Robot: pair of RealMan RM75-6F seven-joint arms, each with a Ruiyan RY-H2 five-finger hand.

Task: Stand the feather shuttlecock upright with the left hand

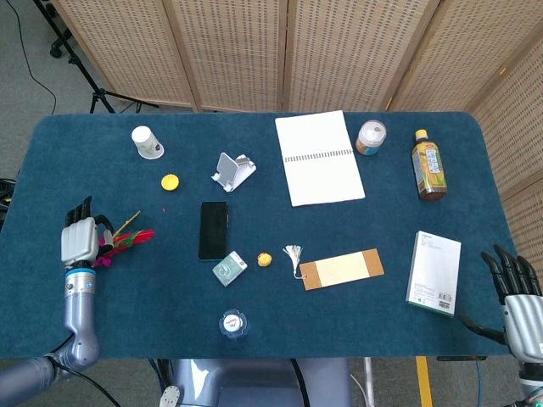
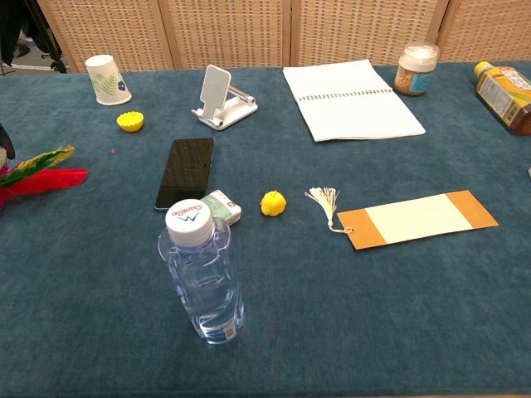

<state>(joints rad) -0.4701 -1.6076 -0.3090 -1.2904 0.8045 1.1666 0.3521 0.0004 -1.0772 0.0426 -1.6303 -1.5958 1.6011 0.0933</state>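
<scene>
So the worktop (image 1: 102, 331) had this fuzzy dark-teal felt cover with rounded corners, and woven wicker screens stood behind it. The feather shuttlecock (image 1: 127, 238) lay flat on its side near the left edge, a loose spray of red, green and yellow feathers fanning toward the middle. Its base end was tucked under the left robot hand (image 1: 78, 240), so I couldn't see the cork at all. That hand was a boxy grey metal thing with dark fingers, sitting right over the base. Whether it was actually clamping the shuttlecock or just resting there, I honestly couldn't tell. In the chest view only the feathers poked in at the left border, and the hand itself was almost entirely cut off.

The right robot hand (image 1: 514, 284) hung off the worktop's right edge, fingers spread, nothing in it, partly cropped by the frame.

Closest neighbours were a glossy black phone (image 1: 213, 230) and a small yellow cap (image 1: 170, 181), both well apart from the feathers. The clear plastic water bottle (image 2: 202, 276) stood nearer the front edge. There was bare felt all around the shuttlecock.
</scene>
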